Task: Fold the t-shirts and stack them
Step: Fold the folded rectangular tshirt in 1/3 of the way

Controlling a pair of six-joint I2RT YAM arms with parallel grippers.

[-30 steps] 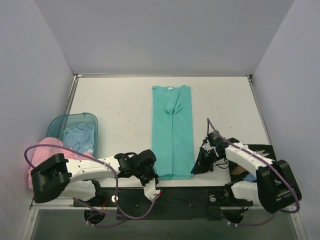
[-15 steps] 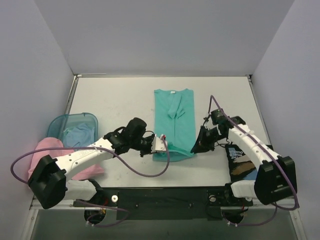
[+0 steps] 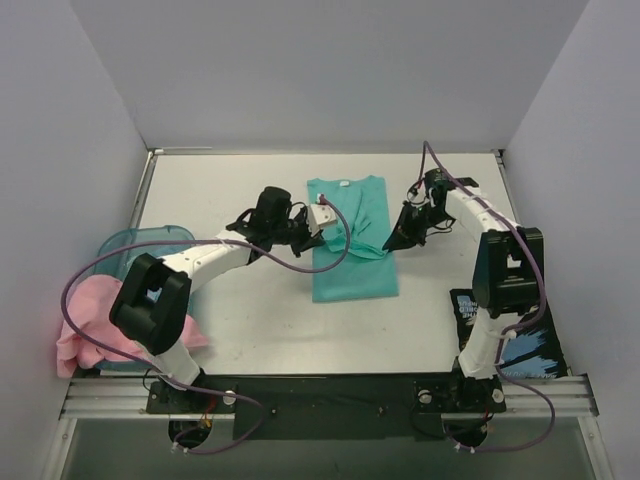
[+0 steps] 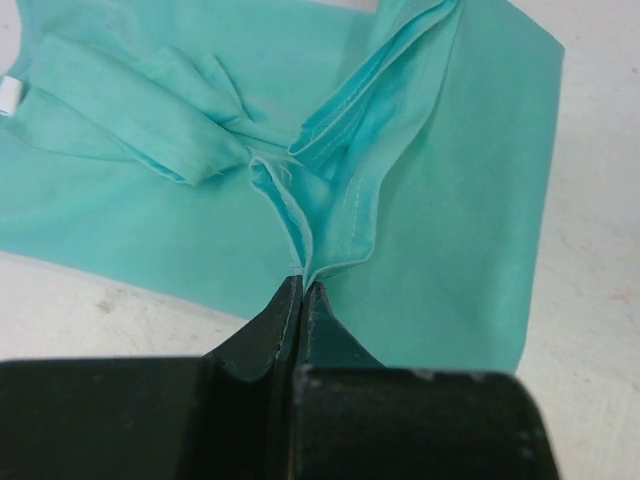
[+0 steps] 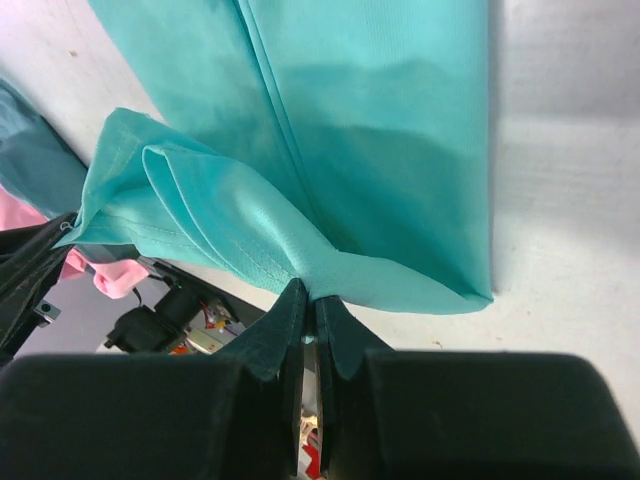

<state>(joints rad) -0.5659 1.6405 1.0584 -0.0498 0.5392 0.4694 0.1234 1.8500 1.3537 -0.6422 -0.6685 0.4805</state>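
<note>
Left gripper (image 4: pixel 302 290) and right gripper (image 5: pixel 305 295), each pinched shut on a hem corner of the teal shirt (image 3: pixel 355 272) on the table (image 3: pixel 250 315), have within a second carried that hem from the near edge toward the collar, so the half-fold looks nearly done.

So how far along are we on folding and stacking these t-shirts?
Done: the teal-green cloth t-shirt is a narrow lengthwise strip, sleeves tucked in. In hand: the left gripper and right gripper are each shut on its hem end, raised over the rest of it. Left: laying that fold flat, then folding the pale pink cloth t-shirt, bunched in the translucent blue plastic tub, and stacking.
</note>
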